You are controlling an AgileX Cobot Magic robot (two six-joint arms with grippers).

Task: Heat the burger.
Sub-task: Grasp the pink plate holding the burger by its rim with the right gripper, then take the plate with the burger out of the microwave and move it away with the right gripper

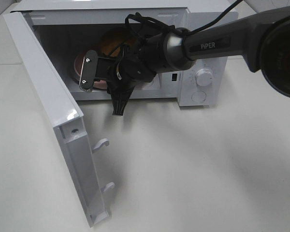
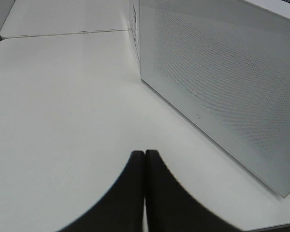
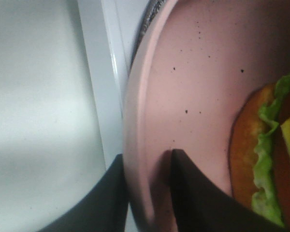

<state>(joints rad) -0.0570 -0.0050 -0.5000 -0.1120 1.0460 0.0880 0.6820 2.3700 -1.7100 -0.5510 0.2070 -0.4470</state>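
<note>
The burger (image 3: 266, 159) is sitting on the pink speckled plate (image 3: 193, 77), and the plate is lying inside the microwave (image 1: 203, 29), near the front edge of its floor. My right gripper (image 3: 147, 193) is pinching the plate's rim, one finger on each face. My left gripper (image 2: 144, 193) is resting with its jaws together (beside the microwave's open door). I judge that releasing, shutting the door (image 1: 48, 121) and starting the heat are remaining.

Pink black-speckled plate (image 3: 183, 87), golden-brown bun with green lettuce (image 3: 261, 164), white microwave (image 1: 203, 58)
</note>
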